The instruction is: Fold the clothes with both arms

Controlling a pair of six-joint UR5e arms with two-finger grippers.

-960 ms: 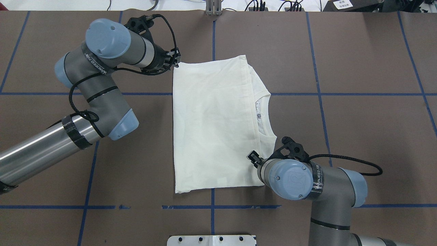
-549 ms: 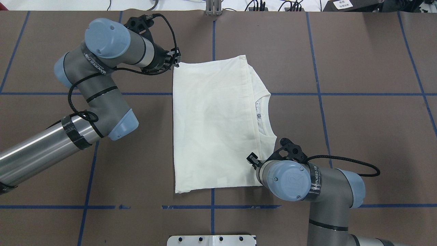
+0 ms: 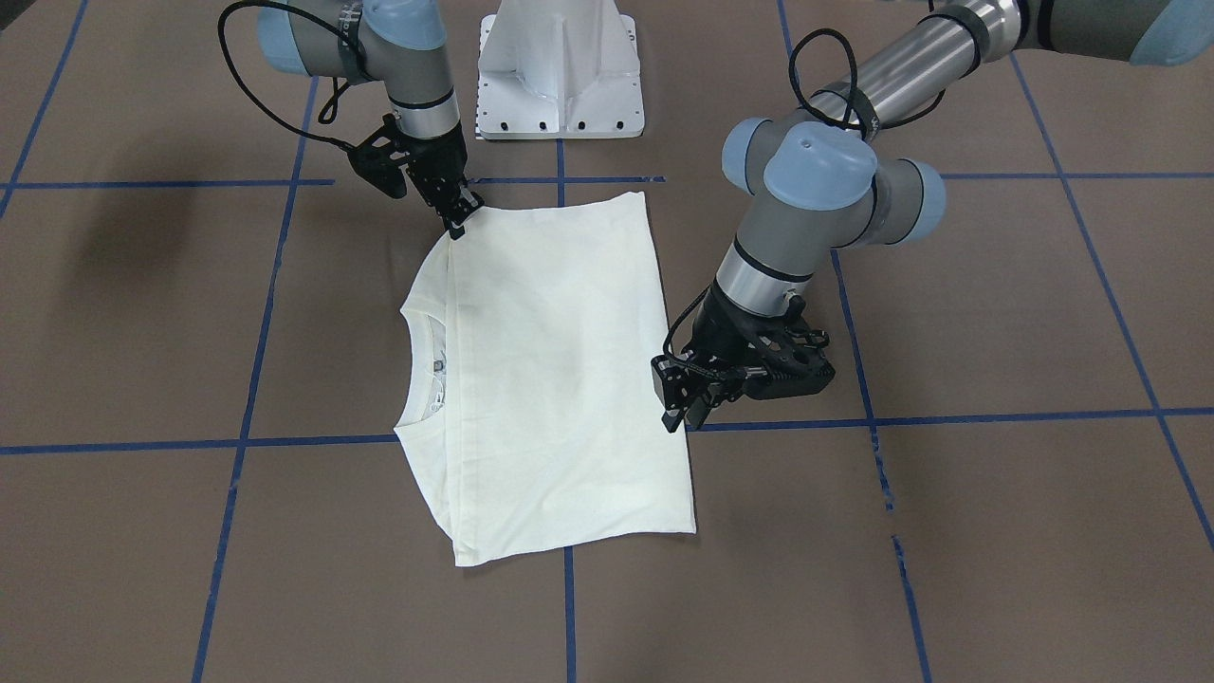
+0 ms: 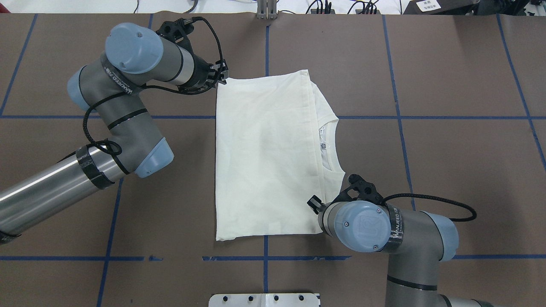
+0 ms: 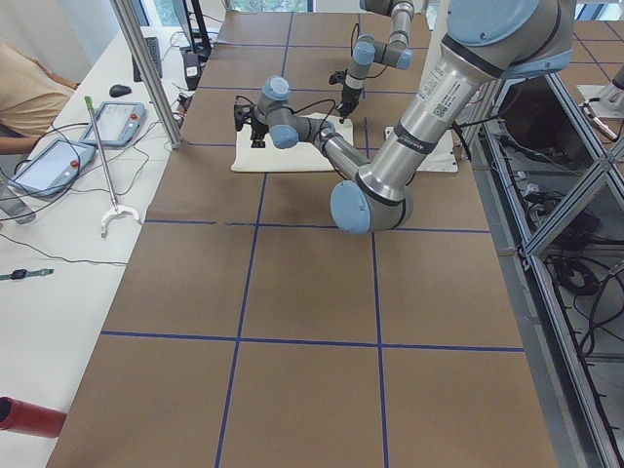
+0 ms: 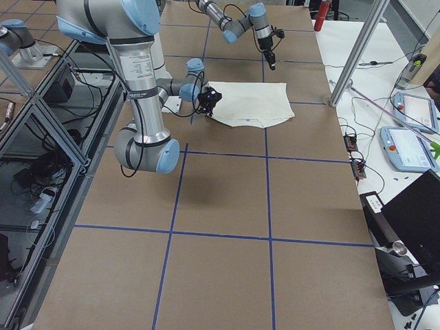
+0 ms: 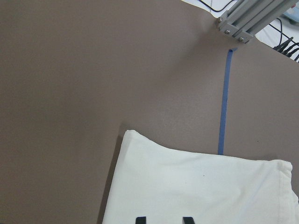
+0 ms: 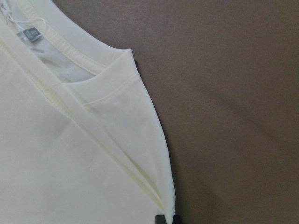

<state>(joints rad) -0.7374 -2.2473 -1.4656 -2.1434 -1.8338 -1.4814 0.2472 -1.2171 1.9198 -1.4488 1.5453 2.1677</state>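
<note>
The cream shirt (image 4: 264,153) lies folded into a rectangle in the middle of the brown table. Its ribbed collar (image 4: 330,145) faces the robot's right. My left gripper (image 4: 221,78) hovers open over the far left corner of the shirt (image 7: 196,186). Both of its fingertips (image 7: 141,220) show spread above the cloth. From the front, the left gripper (image 3: 685,410) is raised a little above the shirt (image 3: 550,379). My right gripper (image 3: 461,220) is shut on the near shoulder corner beside the collar (image 3: 422,370). Its tips (image 8: 166,219) sit on the cloth's edge.
The white pedestal base (image 3: 560,76) stands at the robot's edge of the table. Blue tape lines (image 4: 396,117) cross the brown cover. An aluminium post (image 4: 267,10) rises at the far edge. Side benches hold tablets (image 5: 54,161), and a person (image 5: 24,93) sits there.
The right arm has shifted slightly left and toward the robot. The shirt's near edge and near left corner have slid a little left with it. The left arm has barely moved.
</note>
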